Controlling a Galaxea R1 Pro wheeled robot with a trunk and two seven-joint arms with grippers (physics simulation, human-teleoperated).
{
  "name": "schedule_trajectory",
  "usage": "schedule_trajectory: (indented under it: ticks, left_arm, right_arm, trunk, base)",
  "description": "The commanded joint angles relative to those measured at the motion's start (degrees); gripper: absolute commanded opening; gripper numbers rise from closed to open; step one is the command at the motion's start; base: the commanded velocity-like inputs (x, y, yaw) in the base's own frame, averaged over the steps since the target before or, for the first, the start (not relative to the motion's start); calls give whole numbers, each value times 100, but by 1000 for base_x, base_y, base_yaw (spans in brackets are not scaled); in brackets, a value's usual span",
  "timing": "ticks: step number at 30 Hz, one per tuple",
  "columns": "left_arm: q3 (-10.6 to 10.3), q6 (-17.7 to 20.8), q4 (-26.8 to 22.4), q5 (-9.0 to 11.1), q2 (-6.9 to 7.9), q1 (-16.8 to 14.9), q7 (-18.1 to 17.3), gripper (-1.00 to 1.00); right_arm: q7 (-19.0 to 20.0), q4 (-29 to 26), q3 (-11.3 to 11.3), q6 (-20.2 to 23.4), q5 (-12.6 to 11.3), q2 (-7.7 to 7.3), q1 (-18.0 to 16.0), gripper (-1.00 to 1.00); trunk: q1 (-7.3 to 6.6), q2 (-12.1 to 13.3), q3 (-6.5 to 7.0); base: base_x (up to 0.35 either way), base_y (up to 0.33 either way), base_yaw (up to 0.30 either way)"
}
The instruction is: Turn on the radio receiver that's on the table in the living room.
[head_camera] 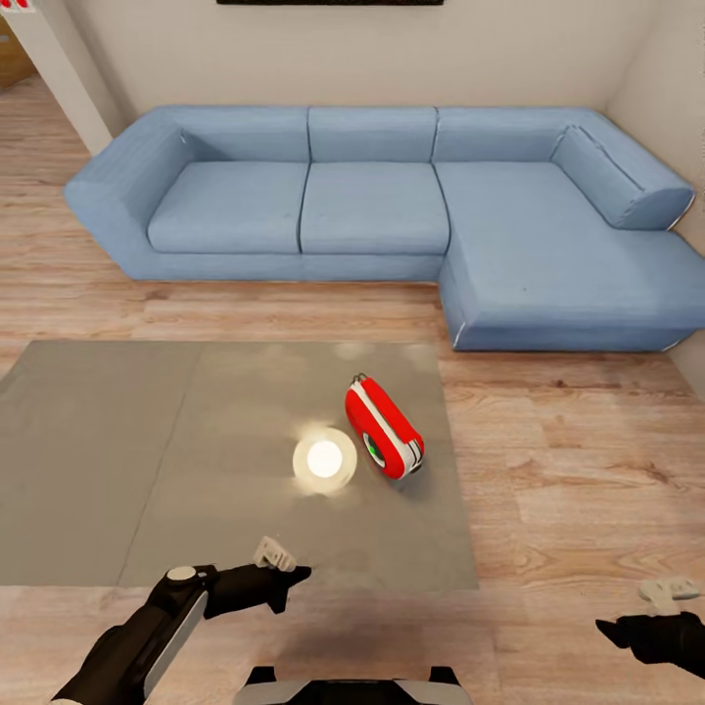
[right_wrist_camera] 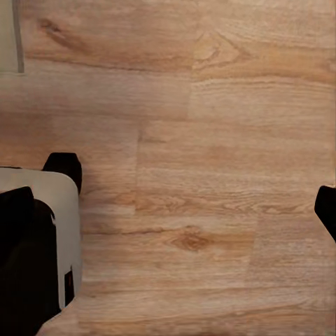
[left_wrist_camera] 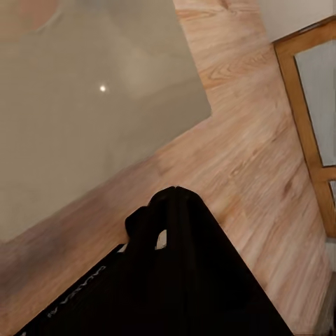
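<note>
Lying tilted on the grey worktop (head_camera: 117,460), right of the frame's centre, is one red radio receiver (head_camera: 383,429), beside one bright light reflection (head_camera: 324,459). One blue sofa (head_camera: 392,211) spans the upper frame. Two end effectors show low: left end effector (head_camera: 284,568), right end effector (head_camera: 666,602); their openings cannot be told.
</note>
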Motion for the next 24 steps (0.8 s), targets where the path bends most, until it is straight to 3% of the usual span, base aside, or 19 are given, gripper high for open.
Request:
schedule_trajectory:
  ticks: [1, 5, 7, 13, 18, 24]
  left_arm:
    - [0, -1, 9, 4, 34, 18, 0, -100]
    - [0, -37, 186, -2, 156, 217, 4, -100]
    - [1, -68, 554, -8, 202, 271, 39, -100]
    - [-3, -103, 1472, -33, 214, 289, 563, -100]
    - [-1, -694, 2380, -10, 221, 289, 729, -100]
    - [19, -1010, 3310, 22, 292, 289, 772, -100]
  right_arm:
    - [-3, 142, -79, -122, 2, -2, 10, 100]
    - [-25, 556, -236, -462, 171, 12, 26, 100]
    - [-57, 641, -255, -521, 289, 43, 28, 100]
    - [-122, 808, -268, -540, 334, 55, 28, 100]
    - [-161, 860, -270, -541, 339, 63, 28, 100]
    - [-208, 1194, -270, -597, 345, 60, 28, 100]
  trunk:
    - [0, 0, 10]
    - [0, 0, 46]
    - [0, 0, 64]
    - [0, 0, 119]
    - [0, 0, 164]
    - [0, 0, 219]
  base:
    - [0, 0, 0]
    - [0, 0, 0]
    - [0, 0, 0]
    - [0, 0, 0]
    - [0, 0, 0]
    - [0, 0, 0]
